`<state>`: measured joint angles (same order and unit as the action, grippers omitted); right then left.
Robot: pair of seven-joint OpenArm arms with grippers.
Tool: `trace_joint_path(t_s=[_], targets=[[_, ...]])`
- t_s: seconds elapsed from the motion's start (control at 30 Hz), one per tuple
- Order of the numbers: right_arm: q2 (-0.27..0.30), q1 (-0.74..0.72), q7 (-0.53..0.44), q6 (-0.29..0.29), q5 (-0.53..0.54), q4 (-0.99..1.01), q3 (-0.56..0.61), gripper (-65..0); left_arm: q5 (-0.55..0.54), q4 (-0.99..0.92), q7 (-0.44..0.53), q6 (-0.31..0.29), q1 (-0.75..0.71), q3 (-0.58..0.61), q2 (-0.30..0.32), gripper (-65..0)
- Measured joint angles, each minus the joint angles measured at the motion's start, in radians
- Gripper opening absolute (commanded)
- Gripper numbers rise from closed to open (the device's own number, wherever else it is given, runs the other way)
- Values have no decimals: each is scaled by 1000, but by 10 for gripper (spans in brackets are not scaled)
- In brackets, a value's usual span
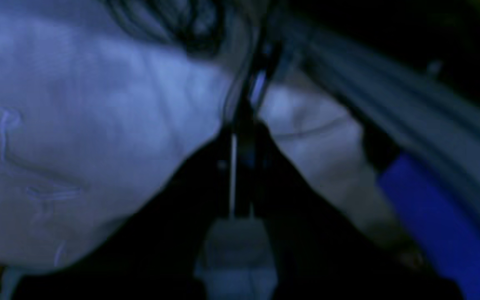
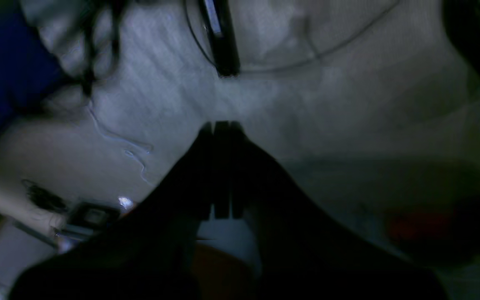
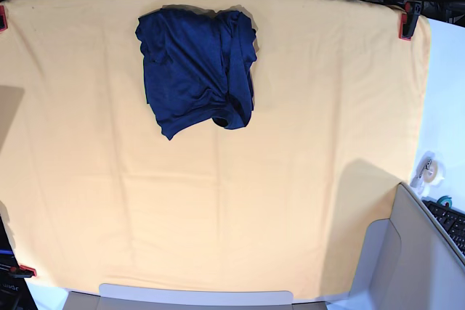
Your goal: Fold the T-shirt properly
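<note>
The dark navy blue knit T-shirt lies in a crumpled bundle on the yellow-orange table cloth, toward its far edge, left of the middle. The left gripper and right gripper are both closed and empty, and the T-shirt still has to be folded.

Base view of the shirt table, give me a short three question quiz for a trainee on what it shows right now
1. True or false: the T-shirt lies bunched up near the far edge of the yellow-orange cloth.
2. Multiple choice: what touches the T-shirt? A) the left gripper B) the right gripper C) neither
3. Fill in: the red clamp at the far right corner grips the ____.

Key: 1 true; 2 C; 3 cloth
</note>
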<state>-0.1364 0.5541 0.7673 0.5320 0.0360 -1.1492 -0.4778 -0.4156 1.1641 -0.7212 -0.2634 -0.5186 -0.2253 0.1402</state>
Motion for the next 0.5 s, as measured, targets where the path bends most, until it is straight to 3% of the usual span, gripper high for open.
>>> trace_joint_path(t_s=[0.2,0.33,0.37,0.43,0.5], targets=[[26,-165,-159,1,-154,389,2,-650,-13,-326,245,-10,135,117,-9,-650],[56,-255,-357,-13,-237,626,0,-650,-14,-520,407,-7,184,211,2,-650],[64,-277,-406,-43,-249,675,1,-650,-14,-558,443,-7,192,232,2,-650],[67,-312,-487,-158,-275,745,1,-650,-14,-590,495,-7,195,284,1,-650],[72,-336,-536,-219,-273,790,4,-650,-14,-614,568,-7,198,333,-1,-650]])
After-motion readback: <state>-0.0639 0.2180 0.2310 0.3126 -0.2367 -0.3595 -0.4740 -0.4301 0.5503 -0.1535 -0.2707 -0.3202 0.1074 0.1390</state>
